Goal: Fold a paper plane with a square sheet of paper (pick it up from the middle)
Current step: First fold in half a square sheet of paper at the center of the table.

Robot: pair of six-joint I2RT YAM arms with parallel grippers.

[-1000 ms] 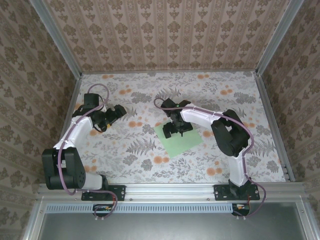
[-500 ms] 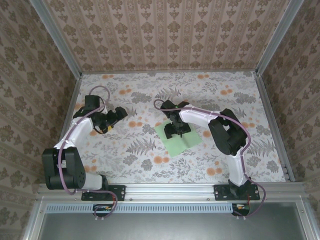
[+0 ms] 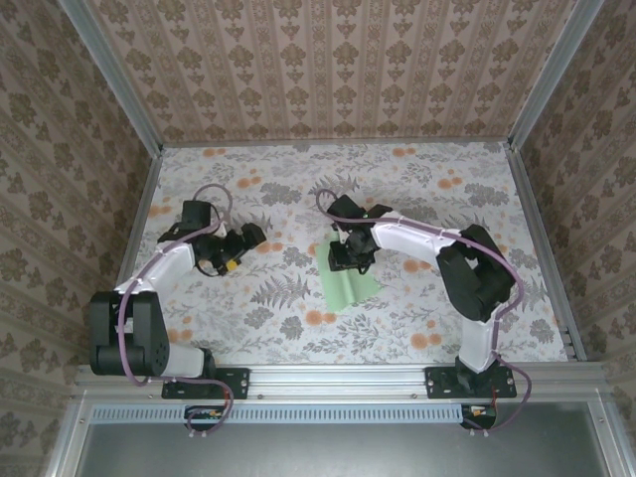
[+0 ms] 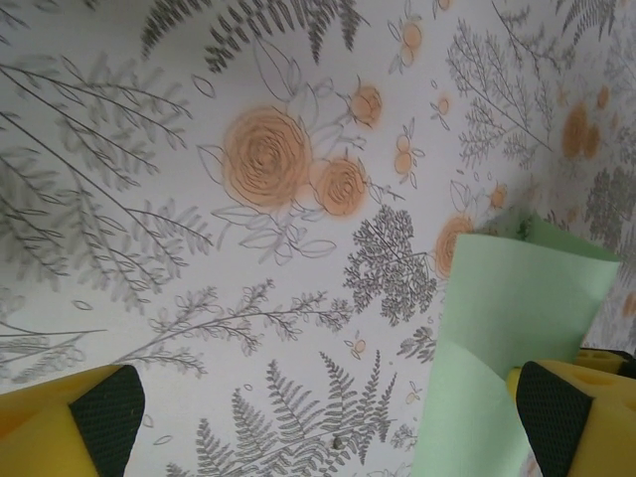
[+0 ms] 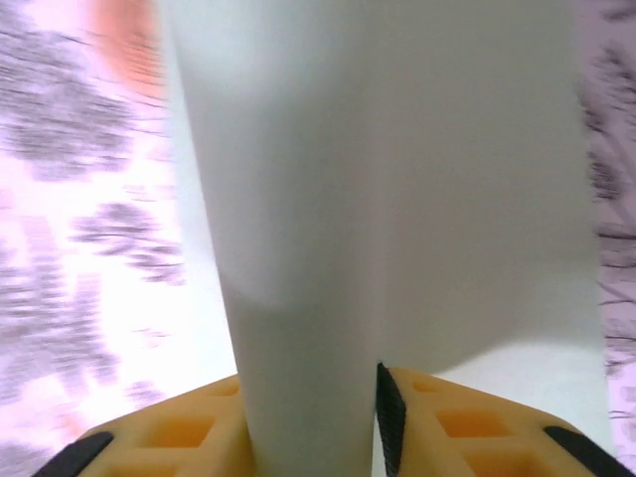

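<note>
Closing since earlier, our right tool (image 3: 349,260) grasps the square sheet of paper (image 3: 348,289) centrally, buckling it for lifting; left tool (image 3: 244,250), 9 o'clock, released.

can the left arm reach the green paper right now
Probably yes: the open left gripper faces the square sheet of paper across bare tabletop; the right gripper pinches its middle.

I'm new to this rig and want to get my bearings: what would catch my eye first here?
The square sheet of paper, pale green against the floral table, sits mid-table, bowed up into a ridge. The right end effector pinches that ridge between its yellow fingers, while the left end effector hangs open over the table to the sheet's left.
</note>
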